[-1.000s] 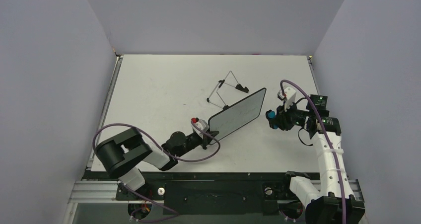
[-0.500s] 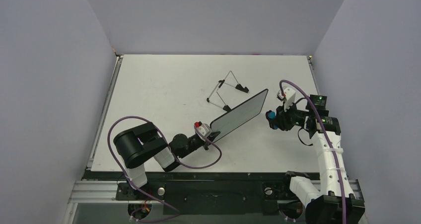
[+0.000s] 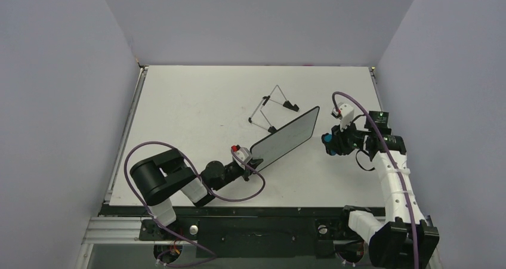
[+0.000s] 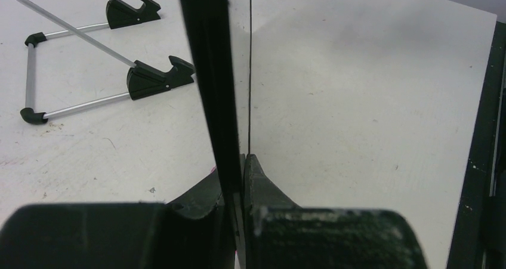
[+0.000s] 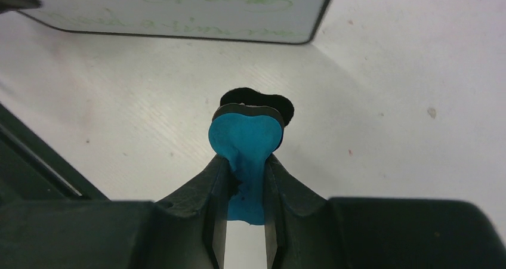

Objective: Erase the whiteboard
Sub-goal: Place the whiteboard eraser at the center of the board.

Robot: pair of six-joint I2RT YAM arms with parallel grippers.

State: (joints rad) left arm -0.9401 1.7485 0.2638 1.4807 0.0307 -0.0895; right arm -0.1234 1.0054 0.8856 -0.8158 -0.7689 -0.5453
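The left gripper (image 3: 249, 161) is pinched tight on the near corner of the whiteboard (image 3: 286, 136) and holds it up on its edge, tilted, over the middle of the table (image 3: 191, 102). Faint green writing shows on the board. The right gripper (image 3: 328, 144) is squeezed shut on a blue eraser (image 5: 246, 141) near the board's right end, not touching it. A wire stand (image 3: 271, 109) sits just behind the board.

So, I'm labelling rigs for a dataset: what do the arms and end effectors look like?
Left arm and right arm have black joints, white links and a purple cable each. The left end effector and right end effector are black, two-fingered. A green light glows on the right wrist.
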